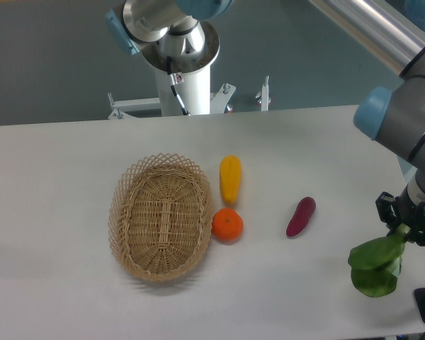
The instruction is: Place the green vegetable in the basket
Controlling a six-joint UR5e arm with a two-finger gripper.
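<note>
Looks like a robotics lab: plain white worktop, grey-blue bare wall behind, silver-and-blue jointed robot arm on a white pedestal base bolted at the far edge.

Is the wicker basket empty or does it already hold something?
Empty. The oval tan woven wicker basket shows only bare weave inside; the leafy green vegetable hangs at the pincer far to its right.

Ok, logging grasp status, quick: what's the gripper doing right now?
Gripper: shut on the green vegetable, whose leaves hang below it.
</note>
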